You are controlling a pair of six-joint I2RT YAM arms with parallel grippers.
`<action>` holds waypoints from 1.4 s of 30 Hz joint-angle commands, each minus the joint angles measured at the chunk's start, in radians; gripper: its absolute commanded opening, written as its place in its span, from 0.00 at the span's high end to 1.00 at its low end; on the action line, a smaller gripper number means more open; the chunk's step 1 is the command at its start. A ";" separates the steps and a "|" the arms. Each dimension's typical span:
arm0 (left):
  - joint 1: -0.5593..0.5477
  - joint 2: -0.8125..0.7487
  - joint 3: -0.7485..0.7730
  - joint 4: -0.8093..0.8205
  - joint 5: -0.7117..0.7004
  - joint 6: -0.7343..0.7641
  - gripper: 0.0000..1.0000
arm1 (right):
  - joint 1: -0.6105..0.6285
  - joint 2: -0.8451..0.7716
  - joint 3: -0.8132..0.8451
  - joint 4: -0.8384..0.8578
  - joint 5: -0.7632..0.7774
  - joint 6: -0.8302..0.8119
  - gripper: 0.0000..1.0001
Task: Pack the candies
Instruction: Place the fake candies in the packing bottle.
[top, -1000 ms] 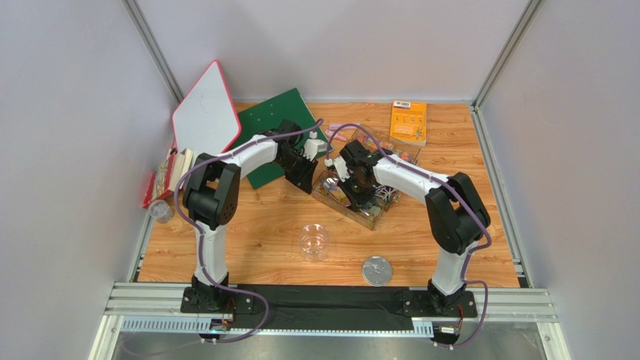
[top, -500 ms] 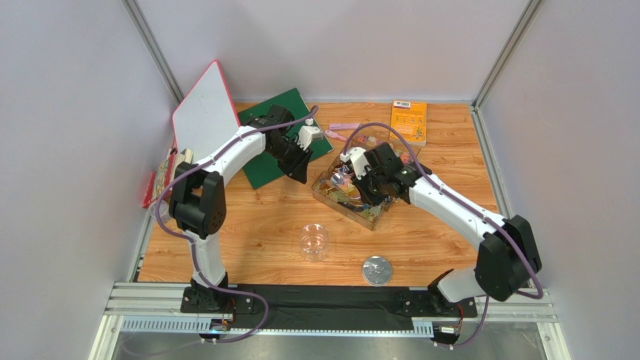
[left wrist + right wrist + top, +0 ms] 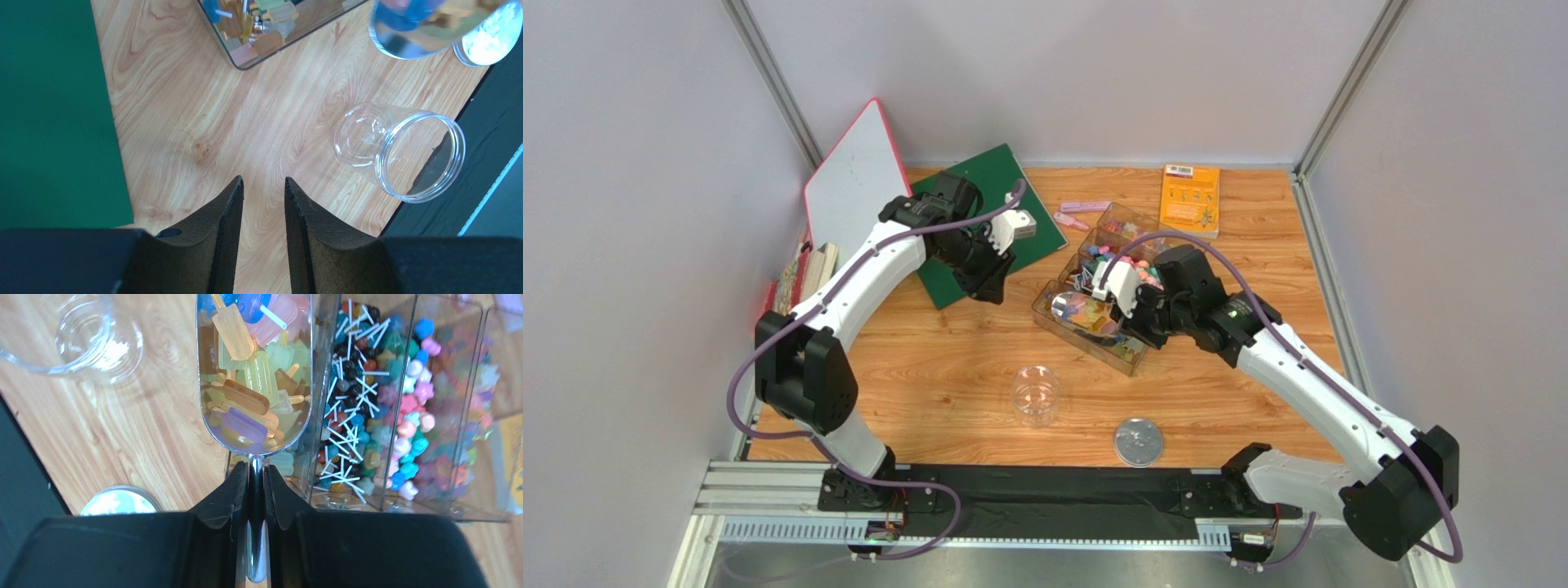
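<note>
The candies (image 3: 393, 386) fill a clear compartment box (image 3: 1058, 311): lollipops with white sticks, small pink and teal sweets, ice-lolly shapes. My right gripper (image 3: 256, 471) is shut on the handle of a metal scoop (image 3: 255, 373). The scoop is loaded with ice-lolly candies and held over the box's near compartment; the gripper also shows in the top view (image 3: 1133, 300). My left gripper (image 3: 264, 184) is open and empty above bare wood, by the green mat in the top view (image 3: 989, 276). An empty clear jar (image 3: 1036, 395) stands in front of the box; it shows in the left wrist view (image 3: 399, 150) and the right wrist view (image 3: 80, 331).
A round metal lid (image 3: 1139, 441) lies near the front edge. A green mat (image 3: 983, 221) and a red-edged white board (image 3: 852, 184) are at the back left. An orange booklet (image 3: 1190, 199) and pale pink strips (image 3: 1081, 211) lie at the back.
My right arm has swung outward and its wrist has risen over the box, still holding the scoop. My left gripper has drawn back left from the box toward the green mat.
</note>
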 commanded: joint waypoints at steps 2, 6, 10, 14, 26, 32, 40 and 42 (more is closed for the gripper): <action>0.007 -0.081 -0.047 -0.022 -0.043 0.044 0.62 | 0.029 -0.044 0.095 -0.184 -0.128 -0.275 1.00; 0.008 -0.137 -0.083 -0.015 -0.071 0.052 0.62 | 0.066 -0.003 0.150 -0.275 -0.125 -0.318 1.00; 0.010 -0.177 -0.117 -0.009 -0.103 0.055 0.62 | 0.116 0.064 0.220 -0.353 -0.082 -0.358 1.00; 0.015 -0.209 -0.148 0.011 -0.115 0.056 0.62 | 0.167 0.101 0.276 -0.410 -0.032 -0.410 1.00; 0.041 -0.275 -0.212 0.047 -0.121 0.047 0.62 | 0.304 0.216 0.392 -0.541 0.156 -0.476 1.00; 0.041 -0.286 -0.231 0.061 -0.109 0.036 0.62 | 0.356 0.269 0.466 -0.593 0.229 -0.457 1.00; 0.041 -0.287 -0.237 0.075 -0.089 0.027 0.62 | 0.439 0.324 0.544 -0.669 0.352 -0.462 1.00; 0.041 -0.287 -0.235 0.075 -0.088 0.026 0.62 | 0.454 0.321 0.544 -0.677 0.367 -0.468 1.00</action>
